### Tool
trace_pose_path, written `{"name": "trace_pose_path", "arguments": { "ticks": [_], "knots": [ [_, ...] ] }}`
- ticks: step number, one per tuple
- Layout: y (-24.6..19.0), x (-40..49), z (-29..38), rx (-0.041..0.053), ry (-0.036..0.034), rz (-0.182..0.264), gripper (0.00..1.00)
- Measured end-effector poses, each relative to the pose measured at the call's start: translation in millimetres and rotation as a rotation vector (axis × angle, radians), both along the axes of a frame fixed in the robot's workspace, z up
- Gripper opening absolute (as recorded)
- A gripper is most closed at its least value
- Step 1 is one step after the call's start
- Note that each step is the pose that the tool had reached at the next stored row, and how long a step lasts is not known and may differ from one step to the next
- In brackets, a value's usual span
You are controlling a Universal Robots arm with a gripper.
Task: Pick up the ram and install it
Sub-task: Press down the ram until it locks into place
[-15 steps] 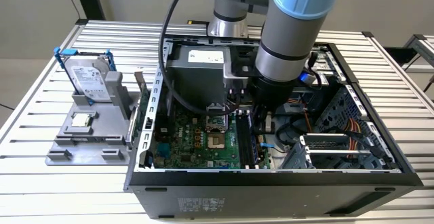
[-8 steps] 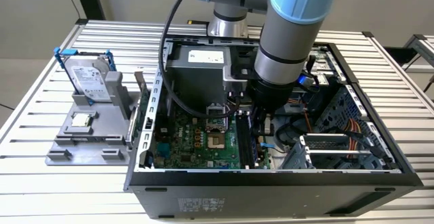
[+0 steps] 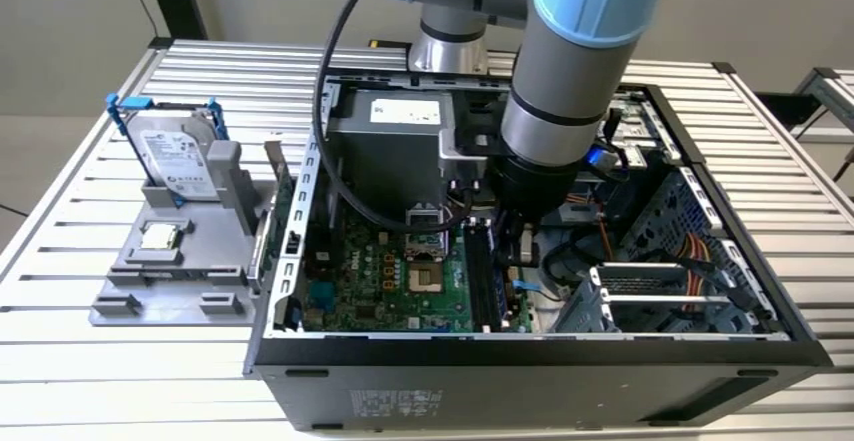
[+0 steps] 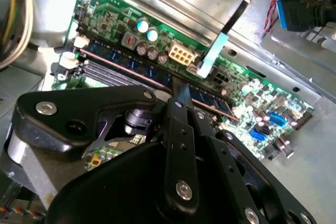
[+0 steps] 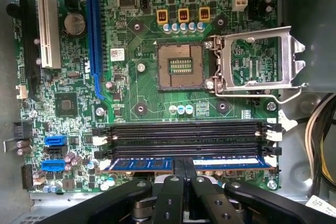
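The ram (image 5: 142, 163) is a long blue-green stick lying along the outermost memory slot of the green motherboard (image 5: 131, 98). It stands on edge in that slot, level with the white end clips (image 5: 270, 135). My gripper (image 5: 183, 162) is shut over the ram at its middle, with both black fingertips together on its top edge. In the second wrist view the ram (image 4: 126, 64) runs under the fingertips of the gripper (image 4: 181, 90). In the exterior view the arm reaches down into the open computer case (image 3: 534, 346), with the gripper (image 3: 514, 251) over the slots.
Three empty black memory slots (image 5: 184, 132) lie beside the ram. The CPU socket (image 5: 181, 66) is open with its metal plate (image 5: 260, 59) raised. Outside the case, a grey fixture (image 3: 174, 291) holds a hard drive (image 3: 171, 151) and a small silver chip (image 3: 160, 238). Cables (image 3: 694, 261) fill the case's exterior-view right.
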State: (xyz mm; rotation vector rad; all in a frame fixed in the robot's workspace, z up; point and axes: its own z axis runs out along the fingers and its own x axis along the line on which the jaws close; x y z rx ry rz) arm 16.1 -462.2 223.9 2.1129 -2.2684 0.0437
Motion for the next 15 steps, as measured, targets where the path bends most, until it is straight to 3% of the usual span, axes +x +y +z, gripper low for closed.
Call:
{"name": "trace_pose_path", "arguments": {
  "ticks": [7, 11, 15],
  "knots": [
    [-0.6, -0.1, 32.9, -0.0035, 0.0018, 0.000, 0.00],
    [-0.6, -0.1, 48.2, -0.0035, 0.0023, 0.000, 0.00],
    [-0.6, -0.1, 58.0, -0.0035, 0.0023, 0.000, 0.00]
  ]
}}
